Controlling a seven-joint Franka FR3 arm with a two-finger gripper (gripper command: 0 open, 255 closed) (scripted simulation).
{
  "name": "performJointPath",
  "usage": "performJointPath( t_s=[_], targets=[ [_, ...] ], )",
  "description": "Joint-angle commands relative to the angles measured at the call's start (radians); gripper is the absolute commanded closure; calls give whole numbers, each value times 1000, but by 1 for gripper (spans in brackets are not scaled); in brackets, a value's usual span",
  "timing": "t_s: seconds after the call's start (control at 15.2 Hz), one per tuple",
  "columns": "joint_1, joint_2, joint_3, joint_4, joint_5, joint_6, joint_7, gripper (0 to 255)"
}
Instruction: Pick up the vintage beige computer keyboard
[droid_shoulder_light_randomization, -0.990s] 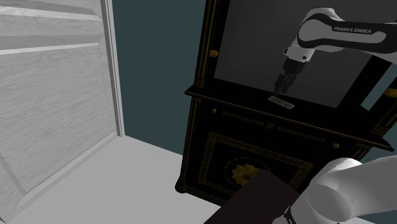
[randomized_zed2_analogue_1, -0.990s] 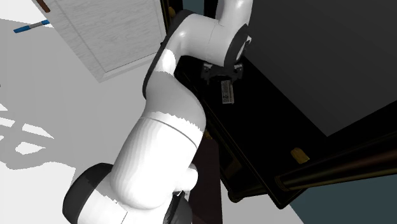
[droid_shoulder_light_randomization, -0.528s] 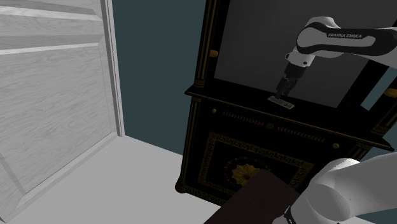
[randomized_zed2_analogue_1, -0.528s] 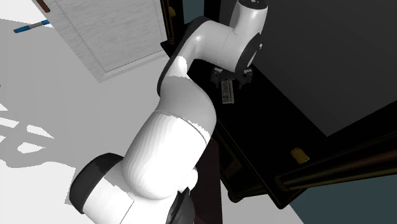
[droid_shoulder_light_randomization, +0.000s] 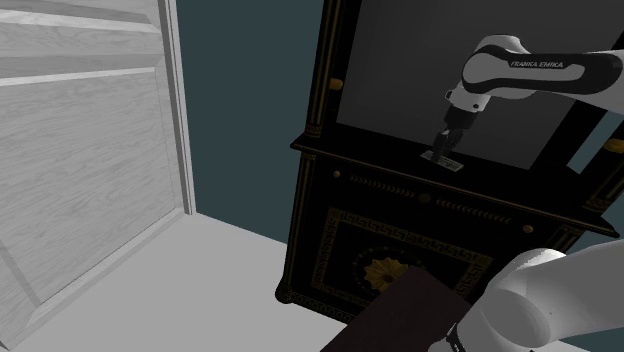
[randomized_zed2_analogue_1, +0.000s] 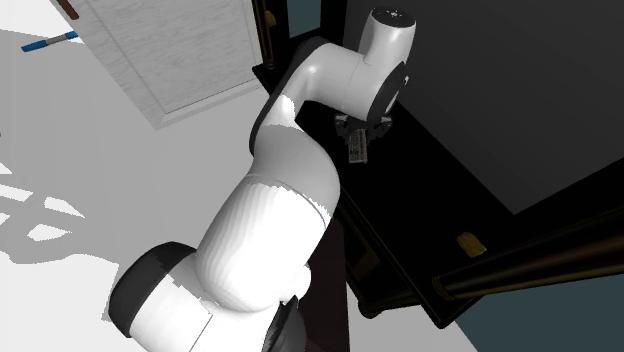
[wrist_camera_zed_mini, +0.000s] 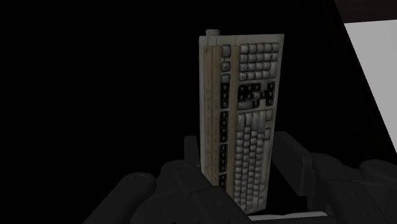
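wrist view: the keyboard (wrist_camera_zed_mini: 245, 95) is seen lying on the dark cabinet (droid_shoulder_light_randomization: 372, 163) ledge, straddled by the released gripper (wrist_camera_zed_mini: 238, 153); if clamped off-centre, it could be tilted and dropped.

A black cabinet's ledge (droid_shoulder_light_randomization: 372, 163) carries one keyboard (droid_shoulder_light_randomization: 441, 160), lying flat, its length toward 4 o'clock in the shoulder view.

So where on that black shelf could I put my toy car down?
The cabinet ledge is bare between the keyboard and the gold-trimmed column on the shoulder view's left, and also on the keyboard's other side. It is crowded right at the keyboard, where the gripper straddles it.
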Motion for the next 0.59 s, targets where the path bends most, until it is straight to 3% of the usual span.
performJointPath(
  t_s=[0.0,0.53],
  targets=[
    [0,0,0,0,0,0,0,255],
    [3,5,4,43,5,-39,-2,255]
  ],
)
